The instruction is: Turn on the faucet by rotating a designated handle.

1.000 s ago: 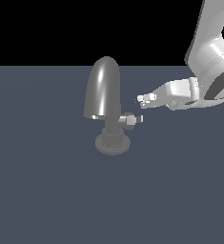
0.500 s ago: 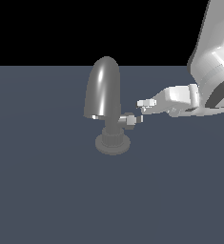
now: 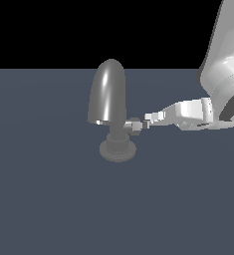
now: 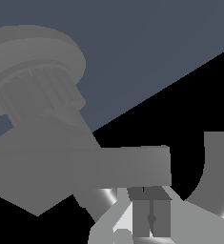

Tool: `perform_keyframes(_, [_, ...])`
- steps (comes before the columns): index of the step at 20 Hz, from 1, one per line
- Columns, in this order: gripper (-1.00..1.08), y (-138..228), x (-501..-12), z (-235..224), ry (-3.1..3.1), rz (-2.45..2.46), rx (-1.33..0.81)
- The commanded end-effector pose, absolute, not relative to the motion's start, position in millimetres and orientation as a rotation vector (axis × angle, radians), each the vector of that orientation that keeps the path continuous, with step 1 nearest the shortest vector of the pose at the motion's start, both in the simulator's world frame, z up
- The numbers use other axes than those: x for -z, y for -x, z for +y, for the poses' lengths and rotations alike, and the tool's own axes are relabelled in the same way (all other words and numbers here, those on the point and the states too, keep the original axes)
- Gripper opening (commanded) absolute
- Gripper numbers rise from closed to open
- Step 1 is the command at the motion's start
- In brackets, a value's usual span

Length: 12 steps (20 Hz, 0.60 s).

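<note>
The glossy dark-grey faucet (image 3: 110, 94) stands upright on its round stepped base (image 3: 117, 150), with the big domed spout on top. The small handle (image 3: 134, 125) sticks out from the neck toward the exterior view's right. My gripper (image 3: 148, 121) reaches in level from that side, fingers together, with its tips at the handle's lighter end and nothing held between them. In the wrist view the handle (image 4: 127, 164) is a grey bar lying across just beyond my gripper (image 4: 151, 212). The faucet's base (image 4: 37, 47) shows behind it.
The faucet stands alone on a flat dark blue-grey floor (image 3: 49, 199). My white arm (image 3: 223, 84) comes down from the exterior view's upper right.
My gripper has moved down in the exterior view, from just above the handle's tip to the tip itself. The faucet looks unmoved.
</note>
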<state>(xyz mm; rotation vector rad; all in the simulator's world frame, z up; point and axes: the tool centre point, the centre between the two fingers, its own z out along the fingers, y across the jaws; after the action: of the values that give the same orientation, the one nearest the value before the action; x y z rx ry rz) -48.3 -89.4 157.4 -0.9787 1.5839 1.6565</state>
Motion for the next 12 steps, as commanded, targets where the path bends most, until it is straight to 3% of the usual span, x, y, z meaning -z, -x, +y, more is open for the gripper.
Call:
perform_keyframes(1, [-1.00, 61, -144, -90, 0.969, 1.591, -1.667])
perform_keyframes(4, [-1.00, 69, -137, -91, 0.969, 1.591, -1.667])
perform_keyframes(5, [-1.00, 56, -154, -90, 0.997, 1.572, -1.639])
perform_keyframes(12, [-1.00, 65, -110, -91, 0.980, 1.583, -1.655])
